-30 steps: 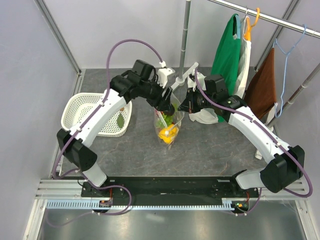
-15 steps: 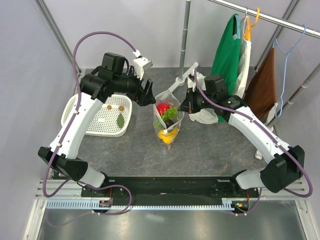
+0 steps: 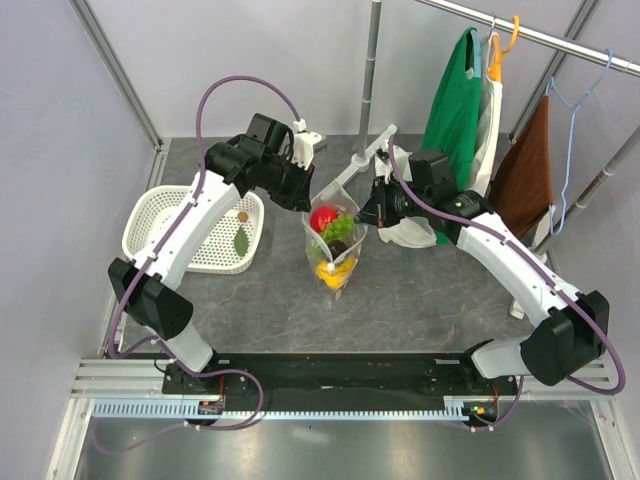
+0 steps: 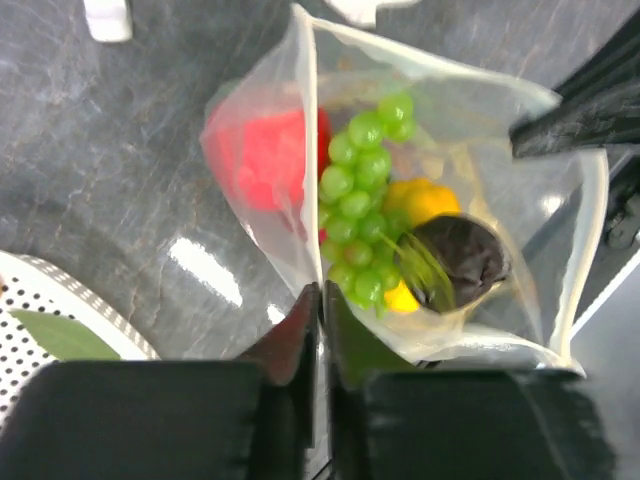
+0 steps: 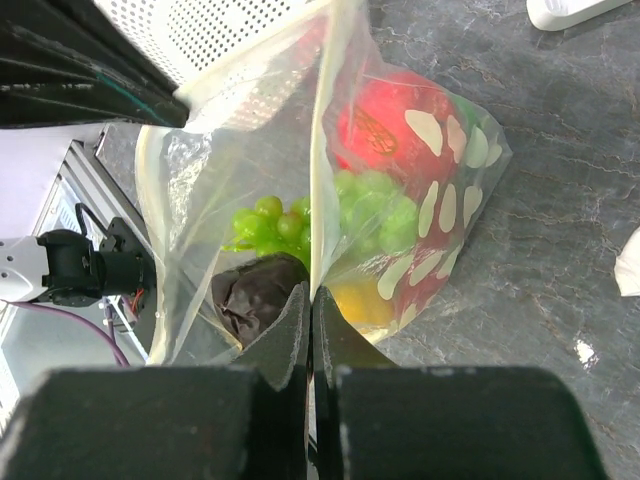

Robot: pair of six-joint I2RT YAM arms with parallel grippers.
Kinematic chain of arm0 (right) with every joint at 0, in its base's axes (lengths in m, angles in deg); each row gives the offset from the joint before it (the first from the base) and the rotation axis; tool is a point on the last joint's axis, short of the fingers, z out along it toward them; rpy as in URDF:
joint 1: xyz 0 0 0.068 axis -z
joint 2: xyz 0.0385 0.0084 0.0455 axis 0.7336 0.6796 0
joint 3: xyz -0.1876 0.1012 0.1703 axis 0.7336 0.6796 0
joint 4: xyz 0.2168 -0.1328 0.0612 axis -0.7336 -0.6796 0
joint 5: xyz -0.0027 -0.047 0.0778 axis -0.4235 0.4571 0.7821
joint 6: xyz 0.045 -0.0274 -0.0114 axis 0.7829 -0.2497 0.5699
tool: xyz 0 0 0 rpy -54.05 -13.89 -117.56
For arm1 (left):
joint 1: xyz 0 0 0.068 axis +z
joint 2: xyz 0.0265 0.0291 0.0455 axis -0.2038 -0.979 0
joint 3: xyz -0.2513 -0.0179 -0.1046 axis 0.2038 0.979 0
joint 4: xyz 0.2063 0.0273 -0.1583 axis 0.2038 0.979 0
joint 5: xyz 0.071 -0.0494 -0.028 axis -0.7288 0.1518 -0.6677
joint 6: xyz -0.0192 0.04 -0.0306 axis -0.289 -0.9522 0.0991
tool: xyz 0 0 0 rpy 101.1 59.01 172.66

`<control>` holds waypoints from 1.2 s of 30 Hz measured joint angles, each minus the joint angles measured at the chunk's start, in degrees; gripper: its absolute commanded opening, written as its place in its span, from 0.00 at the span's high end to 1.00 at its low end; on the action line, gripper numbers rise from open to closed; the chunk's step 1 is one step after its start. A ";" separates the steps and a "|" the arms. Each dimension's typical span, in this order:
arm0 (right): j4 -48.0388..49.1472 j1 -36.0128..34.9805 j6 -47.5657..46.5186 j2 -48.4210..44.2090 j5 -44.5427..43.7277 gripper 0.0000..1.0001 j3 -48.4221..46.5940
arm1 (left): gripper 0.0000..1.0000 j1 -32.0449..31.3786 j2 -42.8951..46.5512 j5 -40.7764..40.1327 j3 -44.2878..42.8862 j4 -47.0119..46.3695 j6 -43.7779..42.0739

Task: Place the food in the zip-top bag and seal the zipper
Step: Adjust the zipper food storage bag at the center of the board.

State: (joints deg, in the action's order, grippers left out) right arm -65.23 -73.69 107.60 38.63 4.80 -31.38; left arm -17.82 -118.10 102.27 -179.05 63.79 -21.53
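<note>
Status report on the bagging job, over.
Left gripper and right gripper both shut on rim of clear polka-dot zip-top bag. Red fruit, green grapes inside; mouth open, zipper unsealed. Nothing in the way.

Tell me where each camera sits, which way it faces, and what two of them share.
Top external: above and behind the bases, looking down on the table; both arms whole, left gripper and right gripper at the zip-top bag.
Left wrist: on the left arm, looking down into the open bag; its shut fingers pinch the rim.
Right wrist: on the right arm, looking into the bag from the opposite side; its fingers pinch that rim.
Shared: both wrist views show the green grapes and red food inside.
</note>
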 measured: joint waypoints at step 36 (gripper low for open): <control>-8.61 -7.56 -15.17 20.92 10.23 1.00 -21.09 | 0.12 -0.94 30.49 28.17 17.25 -1.40 -28.94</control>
State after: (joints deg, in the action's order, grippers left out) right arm -73.85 -81.25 92.43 59.54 15.03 -52.47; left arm -18.76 -87.61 130.45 -161.80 62.39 -50.47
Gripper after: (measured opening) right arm 0.010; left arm 0.905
